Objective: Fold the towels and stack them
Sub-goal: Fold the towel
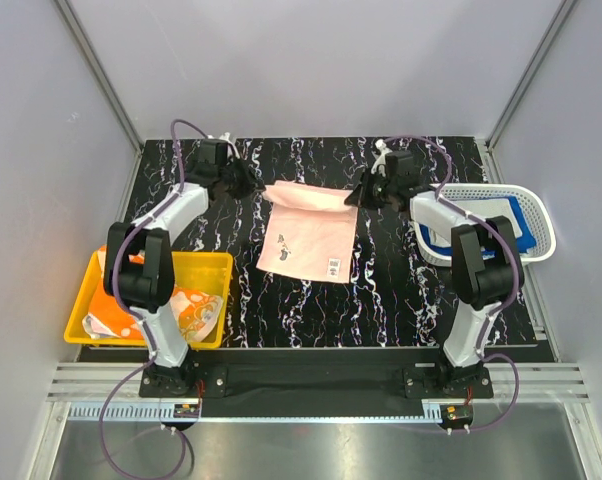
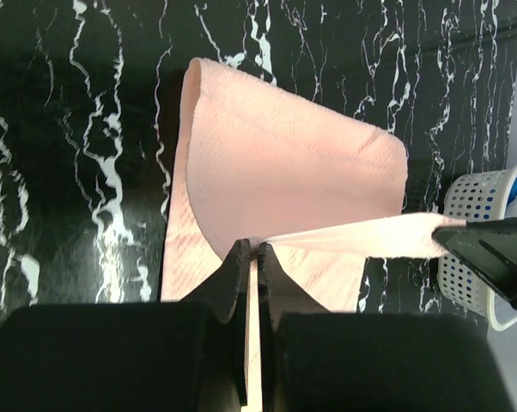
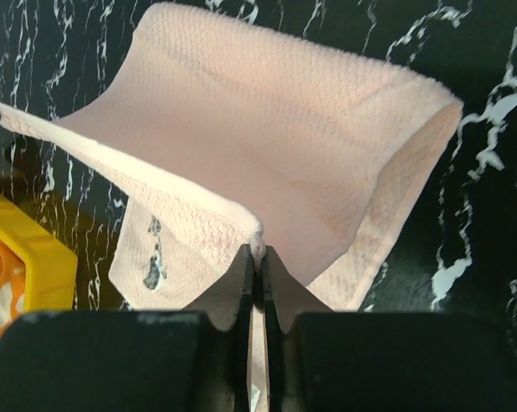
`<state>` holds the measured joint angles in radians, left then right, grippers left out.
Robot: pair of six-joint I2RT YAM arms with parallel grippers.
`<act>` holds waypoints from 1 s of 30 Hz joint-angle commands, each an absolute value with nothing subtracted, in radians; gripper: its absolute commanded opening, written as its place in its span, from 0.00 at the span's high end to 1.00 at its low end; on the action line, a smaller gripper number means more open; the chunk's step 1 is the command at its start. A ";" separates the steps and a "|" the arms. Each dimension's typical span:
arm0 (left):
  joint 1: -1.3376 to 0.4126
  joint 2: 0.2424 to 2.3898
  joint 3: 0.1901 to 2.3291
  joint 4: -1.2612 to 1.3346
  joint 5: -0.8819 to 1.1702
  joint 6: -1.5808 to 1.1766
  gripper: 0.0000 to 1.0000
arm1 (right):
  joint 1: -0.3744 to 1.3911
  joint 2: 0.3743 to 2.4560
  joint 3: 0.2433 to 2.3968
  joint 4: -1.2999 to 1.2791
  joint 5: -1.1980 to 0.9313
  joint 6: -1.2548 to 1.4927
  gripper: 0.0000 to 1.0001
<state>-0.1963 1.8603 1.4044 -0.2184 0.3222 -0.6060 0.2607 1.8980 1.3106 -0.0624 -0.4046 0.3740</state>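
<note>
Pink towel lifted by its far edge
The left gripper and right gripper each pinch it tight; that edge runs side to side.

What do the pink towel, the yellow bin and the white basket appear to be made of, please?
The pink towel looks like soft woven cloth, probably cotton, matte: a waffle texture shows and it drapes in a fold. The yellow bin seems moulded plastic, smooth with a slight sheen. The white basket also looks like plastic, its wall pierced with regular round holes.
</note>
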 commanded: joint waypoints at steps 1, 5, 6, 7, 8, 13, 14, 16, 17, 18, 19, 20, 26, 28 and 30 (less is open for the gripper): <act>-0.215 1.763 1.335 -0.204 0.236 -0.584 1.00 | 0.293 1.801 1.227 0.026 -0.348 0.387 1.00; -0.233 1.703 1.249 -0.215 0.209 -0.587 1.00 | 0.324 1.731 1.146 0.023 -0.322 0.388 1.00; -0.245 1.689 1.218 -0.216 0.189 -0.586 1.00 | 0.330 1.720 1.119 0.021 -0.318 0.390 1.00; -0.250 1.671 1.203 -0.222 0.181 -0.586 1.00 | 0.331 1.707 1.106 0.023 -0.316 0.388 1.00; -0.253 1.661 1.190 -0.227 0.178 -0.587 1.00 | 0.333 1.685 1.094 0.021 -0.308 0.391 1.00; -0.268 1.606 1.108 -0.226 0.155 -0.589 1.00 | 0.342 1.614 1.026 0.009 -0.298 0.390 1.00; -0.270 1.592 1.100 -0.225 0.153 -0.588 1.00 | 0.345 1.596 1.016 0.009 -0.295 0.391 1.00; -0.279 1.583 1.088 -0.236 0.144 -0.586 1.00 | 0.348 1.577 0.989 0.011 -0.293 0.391 1.00; -0.282 1.575 1.085 -0.239 0.140 -0.586 1.00 | 0.353 1.572 0.982 0.011 -0.295 0.393 1.00; -0.284 1.572 1.080 -0.239 0.137 -0.583 1.00 | 0.357 1.565 0.965 0.011 -0.296 0.393 1.00; -0.284 1.566 1.075 -0.239 0.135 -0.583 1.00 | 0.360 1.559 0.957 0.012 -0.293 0.393 1.00; -0.285 1.560 1.071 -0.242 0.132 -0.583 1.00 | 0.368 1.546 0.951 0.012 -0.290 0.393 1.00; -0.284 1.537 1.055 -0.252 0.127 -0.577 1.00 | 0.379 1.516 0.920 0.006 -0.287 0.390 1.00; -0.284 1.528 1.042 -0.250 0.127 -0.578 1.00 | 0.383 1.508 0.914 0.006 -0.285 0.393 1.00; -0.285 1.523 1.034 -0.250 0.127 -0.575 1.00 | 0.388 1.503 0.904 0.006 -0.285 0.393 1.00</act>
